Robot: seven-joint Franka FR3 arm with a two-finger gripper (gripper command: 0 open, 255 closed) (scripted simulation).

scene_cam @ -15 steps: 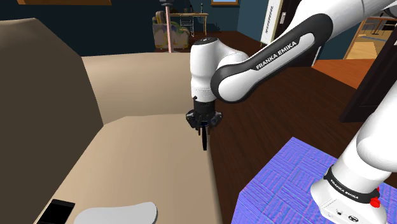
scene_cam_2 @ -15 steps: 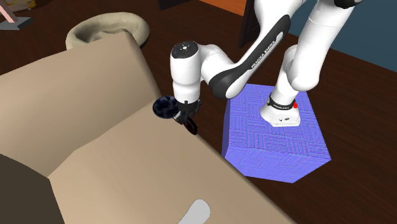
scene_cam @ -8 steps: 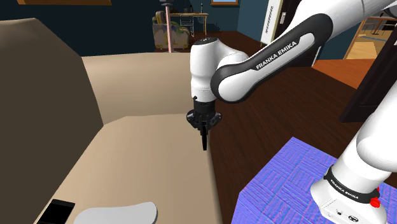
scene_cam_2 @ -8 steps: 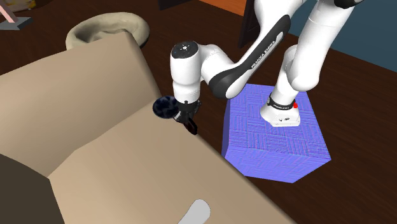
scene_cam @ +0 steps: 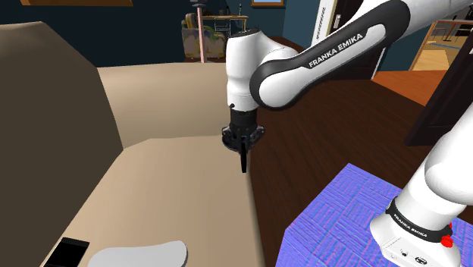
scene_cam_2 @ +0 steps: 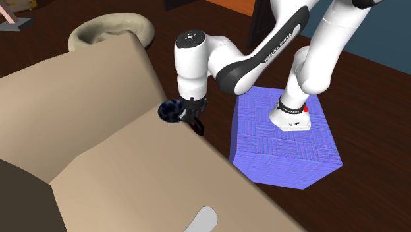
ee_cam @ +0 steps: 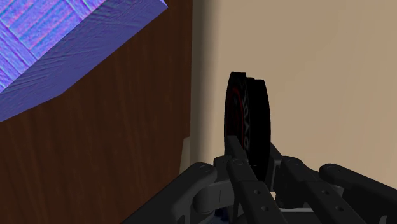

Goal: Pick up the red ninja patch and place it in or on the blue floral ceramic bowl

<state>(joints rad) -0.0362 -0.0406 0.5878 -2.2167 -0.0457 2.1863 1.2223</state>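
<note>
Gripper [scene_cam: 243, 165] clamped on thin dark red-printed patch [ee_cam: 243, 124], over tan seat [scene_cam: 167, 197] right edge, dark blue bowl [scene_cam_2: 171, 111] just beside, purple stand [scene_cam_2: 283, 151] near, open wood floor [scene_cam: 303, 159] between.

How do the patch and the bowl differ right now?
The patch is a thin black disc with red marking, seen edge-on; the bowl is bulkier and dark blue. The patch is clasped in the gripper; the bowl sits ungripped beside the gripper. Both are round and dark.
</note>
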